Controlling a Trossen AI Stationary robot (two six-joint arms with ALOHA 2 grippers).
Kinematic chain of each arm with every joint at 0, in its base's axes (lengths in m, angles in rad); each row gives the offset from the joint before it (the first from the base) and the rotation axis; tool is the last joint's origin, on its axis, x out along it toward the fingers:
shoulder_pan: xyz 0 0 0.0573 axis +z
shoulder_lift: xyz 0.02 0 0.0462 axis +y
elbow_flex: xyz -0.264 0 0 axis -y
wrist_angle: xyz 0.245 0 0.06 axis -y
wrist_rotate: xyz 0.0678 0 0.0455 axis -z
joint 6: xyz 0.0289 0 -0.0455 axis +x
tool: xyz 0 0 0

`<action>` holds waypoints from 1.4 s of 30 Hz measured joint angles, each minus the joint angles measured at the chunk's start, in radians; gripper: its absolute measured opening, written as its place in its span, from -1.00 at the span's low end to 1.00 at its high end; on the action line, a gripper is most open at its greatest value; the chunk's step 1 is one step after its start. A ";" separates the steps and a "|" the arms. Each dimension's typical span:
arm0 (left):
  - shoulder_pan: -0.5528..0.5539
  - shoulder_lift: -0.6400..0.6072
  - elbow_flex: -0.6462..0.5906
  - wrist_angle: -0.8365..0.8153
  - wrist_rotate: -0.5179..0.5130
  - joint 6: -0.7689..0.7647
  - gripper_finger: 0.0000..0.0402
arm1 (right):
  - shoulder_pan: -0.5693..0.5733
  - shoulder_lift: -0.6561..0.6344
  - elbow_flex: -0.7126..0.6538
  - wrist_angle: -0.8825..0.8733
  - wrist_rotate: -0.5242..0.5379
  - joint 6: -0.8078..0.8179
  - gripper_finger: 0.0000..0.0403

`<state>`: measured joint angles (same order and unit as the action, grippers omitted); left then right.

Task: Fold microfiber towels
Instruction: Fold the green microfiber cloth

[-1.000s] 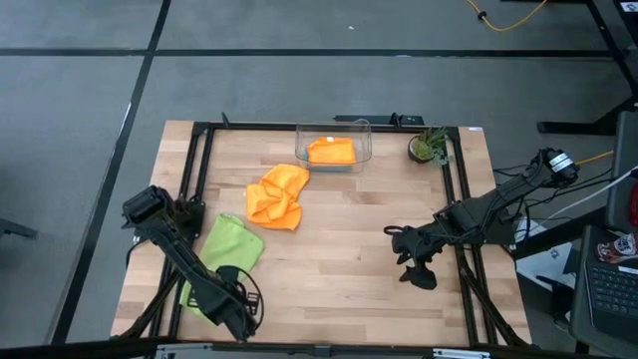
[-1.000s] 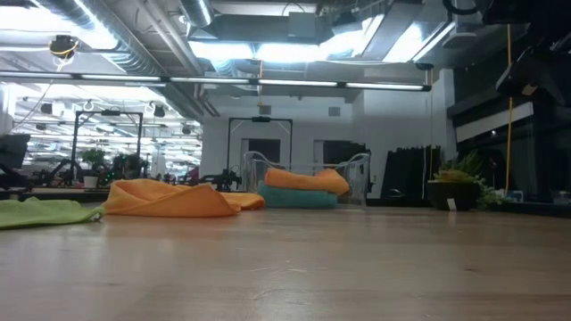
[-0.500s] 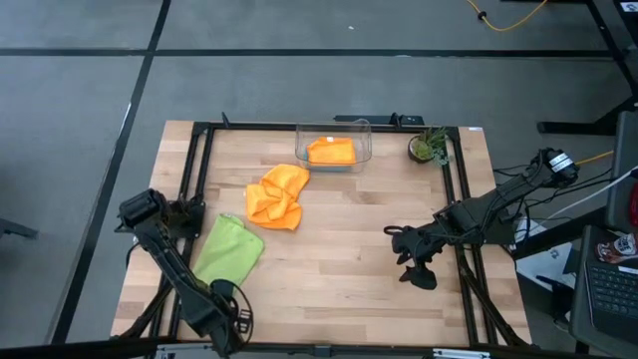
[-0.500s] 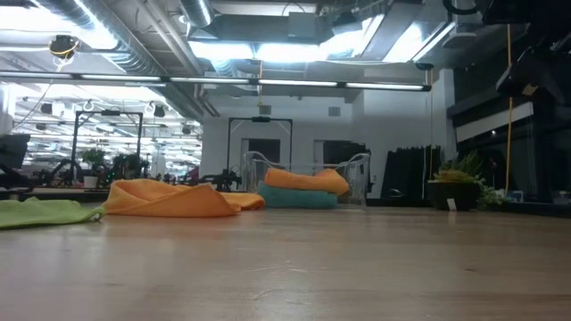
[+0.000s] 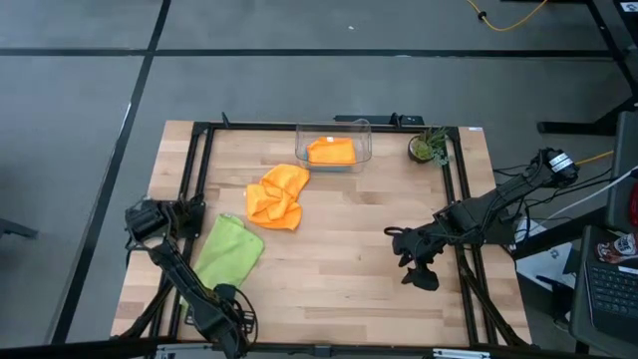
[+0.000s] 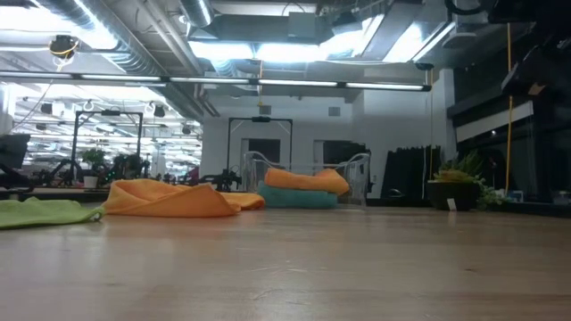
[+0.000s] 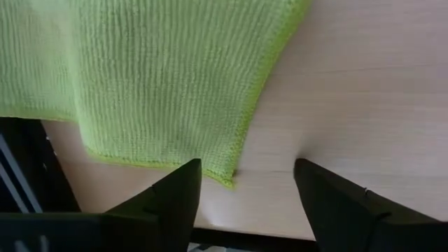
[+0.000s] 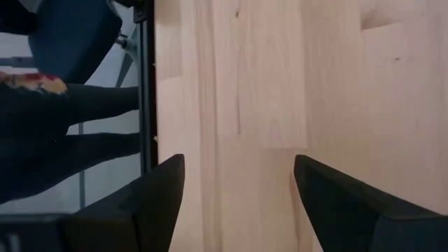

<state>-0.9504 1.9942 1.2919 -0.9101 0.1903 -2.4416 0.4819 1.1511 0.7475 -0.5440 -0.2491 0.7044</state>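
A lime green towel (image 5: 230,249) lies flat on the table's near left; its near corner (image 7: 227,178) shows in the left wrist view. My left gripper (image 7: 243,176) hangs open, pointing down, just past that corner, with one finger (image 7: 183,187) right beside it; I see no touch. A crumpled orange towel (image 5: 277,195) rests mid-table. In the clear bin (image 5: 361,140) at the far edge, a folded orange towel (image 6: 303,179) sits on a teal one (image 6: 296,198). My right gripper (image 8: 238,183) waits open above bare wood at the right.
A small potted plant (image 5: 429,148) stands at the far right corner. Black frame rails (image 5: 195,170) run along the table's left, far and right sides. Bare wood (image 5: 339,259) stretches between the towels and my right gripper.
My left gripper has moved toward the table's near edge and sunk lower, ending beyond the green towel's near corner. The right arm has stayed put.
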 joint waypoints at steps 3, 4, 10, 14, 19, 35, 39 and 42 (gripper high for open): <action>-0.005 0.001 -0.001 0.000 -0.037 0.041 0.09 | 0.000 0.000 0.000 0.000 -0.015 0.001 0.35; -0.010 0.001 -0.006 0.002 -0.057 0.055 0.07 | 0.000 0.000 0.000 -0.001 -0.016 0.001 0.35; -0.047 -0.009 -0.060 0.081 -0.114 0.042 0.01 | 0.000 0.000 0.000 -0.001 -0.042 0.032 0.35; -0.066 -0.011 -0.059 0.097 -0.178 0.013 0.00 | 0.000 0.000 0.000 -0.003 -0.067 0.045 0.35; -0.043 -0.017 -0.039 0.104 -0.196 0.021 0.00 | 0.000 0.000 0.000 -0.004 -0.100 0.028 0.35; 0.175 -0.018 -0.031 0.318 -0.310 0.371 -0.03 | 0.000 0.000 0.000 -0.001 -0.079 0.024 0.35; 0.250 -0.017 -0.032 0.343 -0.345 0.426 -0.03 | 0.000 0.000 0.000 0.002 -0.078 0.044 0.35; 0.287 -0.017 -0.032 0.357 -0.337 0.474 -0.03 | 0.000 0.000 0.000 0.002 -0.077 0.042 0.35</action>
<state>-0.6639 1.9774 1.2598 -0.5535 -0.1463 -1.9677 0.4820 1.1515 0.7479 -0.5419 -0.3264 0.7465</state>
